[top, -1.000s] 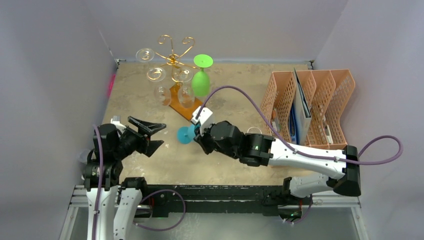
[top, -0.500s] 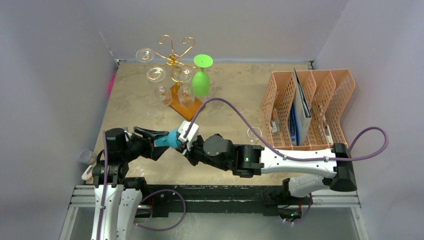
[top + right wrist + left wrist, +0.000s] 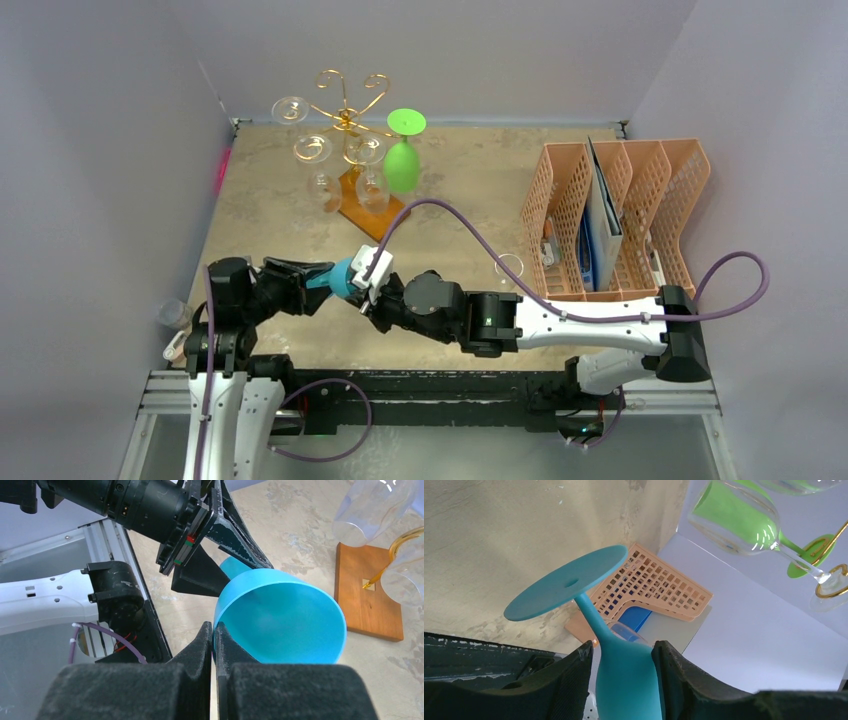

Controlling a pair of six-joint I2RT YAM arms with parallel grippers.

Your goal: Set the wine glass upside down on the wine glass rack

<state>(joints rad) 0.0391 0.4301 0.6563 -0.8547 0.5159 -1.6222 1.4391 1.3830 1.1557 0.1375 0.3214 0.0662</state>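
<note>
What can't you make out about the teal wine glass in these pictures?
Top view: both arms' jaws cover most of the teal plastic wine glass.
Left wrist view: the bottom edge cuts off its rim; whether the left jaws press it is unclear.
Right wrist view: the bowl hides stem and foot; the right edge cuts the gold wire rack.

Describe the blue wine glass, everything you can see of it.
The wine glass is opaque teal, matte and plastic-looking, with a flat round foot, a thin stem and a deep empty bowl. It is held tilted over the near part of the table. The right gripper pinches the bowl's rim. The left gripper is closing around the bowl near the stem. Nothing else visibly touches it.
</note>
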